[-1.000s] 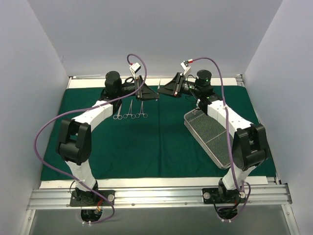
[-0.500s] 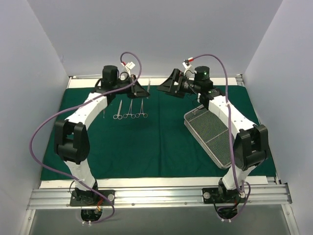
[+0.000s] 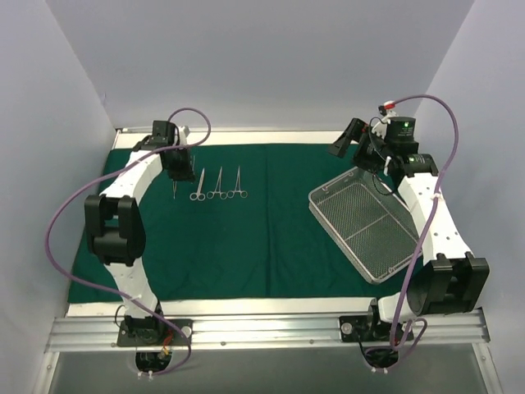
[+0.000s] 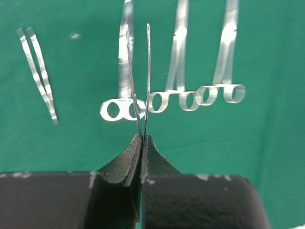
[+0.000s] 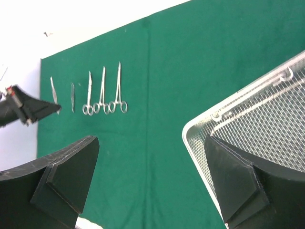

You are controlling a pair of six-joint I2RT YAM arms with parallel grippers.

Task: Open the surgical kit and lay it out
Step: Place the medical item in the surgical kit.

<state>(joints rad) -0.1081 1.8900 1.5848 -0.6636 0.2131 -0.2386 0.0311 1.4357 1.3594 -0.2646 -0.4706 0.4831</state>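
At the upper left of the top view, the left gripper [image 4: 143,138] is pressed together on thin tweezers [image 4: 147,67], beside three scissor-handled instruments [image 3: 217,185] lying in a row on the green cloth [image 3: 262,238]. The right gripper [image 5: 151,140] is spread wide at the upper right, near the far corner of the wire-mesh tray [image 3: 365,226], which lies on the cloth's right side.

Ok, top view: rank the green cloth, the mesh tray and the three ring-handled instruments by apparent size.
1. Dark green cloth drape.
2. Rectangular silver wire-mesh tray.
3. Three small silver ring-handled instruments: look alike, unranked.
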